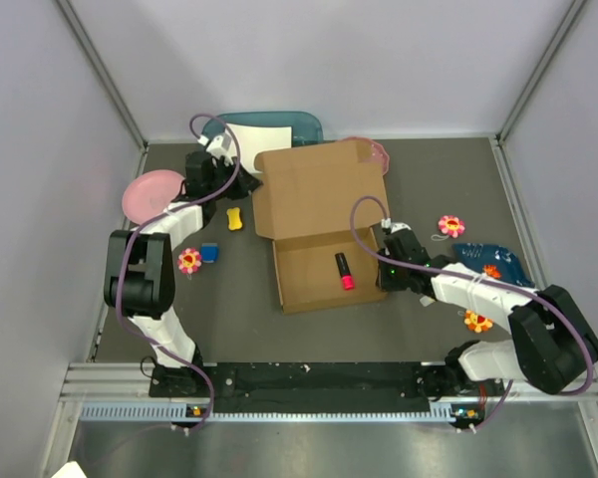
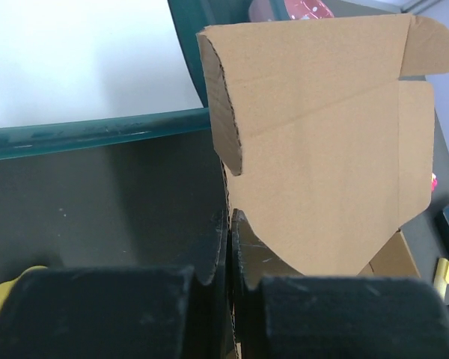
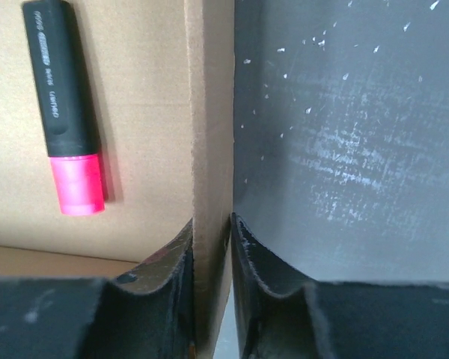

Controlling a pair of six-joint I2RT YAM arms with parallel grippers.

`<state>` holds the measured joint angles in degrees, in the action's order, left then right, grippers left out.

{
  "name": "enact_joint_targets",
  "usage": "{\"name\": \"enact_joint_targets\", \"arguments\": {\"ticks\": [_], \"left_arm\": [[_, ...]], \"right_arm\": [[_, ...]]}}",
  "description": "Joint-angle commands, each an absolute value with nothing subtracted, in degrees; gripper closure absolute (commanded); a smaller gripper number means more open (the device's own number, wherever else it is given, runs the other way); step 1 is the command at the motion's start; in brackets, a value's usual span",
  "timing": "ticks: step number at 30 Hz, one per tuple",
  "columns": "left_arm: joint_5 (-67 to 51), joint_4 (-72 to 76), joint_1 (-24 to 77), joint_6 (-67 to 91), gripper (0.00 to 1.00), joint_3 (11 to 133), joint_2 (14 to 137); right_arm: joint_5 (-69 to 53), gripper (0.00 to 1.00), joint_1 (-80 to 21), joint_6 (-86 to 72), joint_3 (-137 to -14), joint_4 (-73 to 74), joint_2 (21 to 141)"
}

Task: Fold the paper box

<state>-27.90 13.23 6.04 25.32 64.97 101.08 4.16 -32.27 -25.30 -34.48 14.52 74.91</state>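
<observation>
**Both hands closed on the cardboard of a partly folded paper box**

The paper box (image 1: pixel 319 194) lies at the middle of the bench (image 1: pixel 429 184), between the two arms. Its shallow tray, walls raised, sits on the side nearer the arm bases. Its lid panel stands tilted up behind the tray, with a rounded tab at one upper corner and a side flap bent forward along its left edge. A marker (image 1: pixel 343 271) with a black body and a pink cap lies flat on the tray floor, near the right wall.

The left hand (image 2: pixel 230 250) meets the box from the left, at the left edge of the raised lid, well above where lid and tray join. In the left wrist view its fingers (image 2: pixel 202 258) are pressed together on a thin cardboard edge that runs down between them. Whether that edge is the lid panel or a flap cannot be told.

The right hand (image 3: pixel 212 243) is clamped on the tray's right wall. The right wrist view shows the wall upright between the two pads (image 3: pixel 165 277), with the marker on its inner side and bare bench on its outer side.

A teal bin (image 1: pixel 309 121) holding a white sheet (image 1: pixel 264 134) stands at the far edge, just beside the lid. A pink plate (image 1: pixel 149 191) lies to the left of the left arm's wrist. A yellow piece (image 1: pixel 235 218) rests on the bench between the plate and the box.
</observation>
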Motion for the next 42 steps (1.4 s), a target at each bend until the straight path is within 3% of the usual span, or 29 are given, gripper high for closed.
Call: {"name": "enact_joint_targets", "arguments": {"ticks": [1,2,5,8,13,19,28,42], "left_arm": [[-31.2,19.15,6.33,24.0,1.0,61.63,98.35],[-31.03,20.29,6.5,23.73,1.0,60.83,98.0],[-29.89,22.85,7.38,20.93,1.0,58.98,96.68],[-29.71,22.76,9.04,17.94,1.0,58.89,95.89],[-29.88,21.62,11.25,12.41,1.0,58.89,94.22],[-29.1,21.36,12.13,10.03,1.0,58.54,92.38],[-24.35,24.95,14.68,8.17,1.0,52.39,87.19],[-22.24,24.96,15.56,8.26,1.0,49.75,83.58]], "right_arm": [[4.04,0.74,-33.22,-28.12,-34.62,13.0,69.62],[4.83,0.64,-33.22,-28.39,-35.06,14.14,66.65],[8.34,0.49,-33.22,-29.09,-39.27,17.48,61.81],[11.94,0.43,-32.78,-29.09,-45.69,22.75,60.03],[9.15,0.43,-23.85,-26.03,-51.41,22.95,58.01],[-7.54,0.46,-11.26,-26.54,-53.53,19.53,60.38],[-12.65,0.48,-9.58,-22.59,-55.37,11.96,65.91],[-7.11,0.53,-9.49,-19.25,-57.22,9.32,73.56]]}}
